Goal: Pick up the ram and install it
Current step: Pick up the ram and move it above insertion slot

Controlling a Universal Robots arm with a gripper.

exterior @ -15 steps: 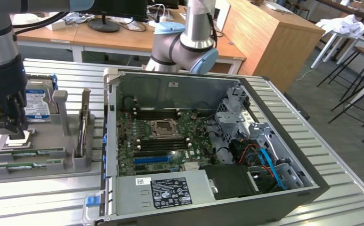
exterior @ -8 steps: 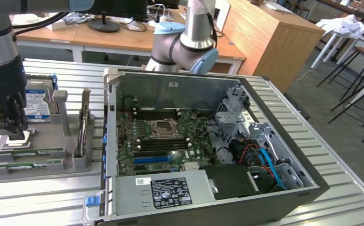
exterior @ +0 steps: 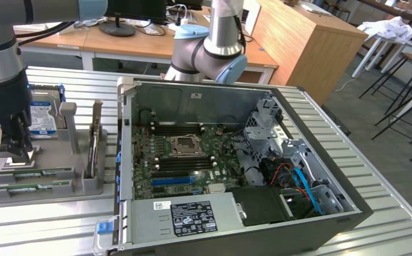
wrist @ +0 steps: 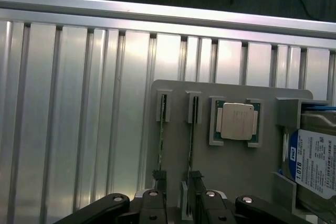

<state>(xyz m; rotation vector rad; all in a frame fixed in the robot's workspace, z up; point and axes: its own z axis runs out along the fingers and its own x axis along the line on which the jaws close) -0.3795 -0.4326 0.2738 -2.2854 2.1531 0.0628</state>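
Two green ram sticks (exterior: 32, 173) lie on edge in slots of a grey holder tray (exterior: 85, 184) at the exterior view's left. In the wrist view they are thin edge-on strips, one ram stick (wrist: 191, 145) running into the gap between my fingers and the other (wrist: 161, 142) beside it. My gripper (exterior: 10, 153) hangs open just above the sticks' near ends, holding nothing. Seen from the wrist, the gripper (wrist: 181, 211) has its two dark fingers (wrist: 153, 209) spread to either side of one stick.
An open computer case (exterior: 320, 138) with its motherboard (exterior: 180, 160) lies to the exterior view's right of the tray. The tray also carries a silver processor chip (wrist: 237, 120), a hard drive (exterior: 43, 114) and upright grey posts (exterior: 67, 120). A ribbed metal table (exterior: 42, 234) lies underneath.
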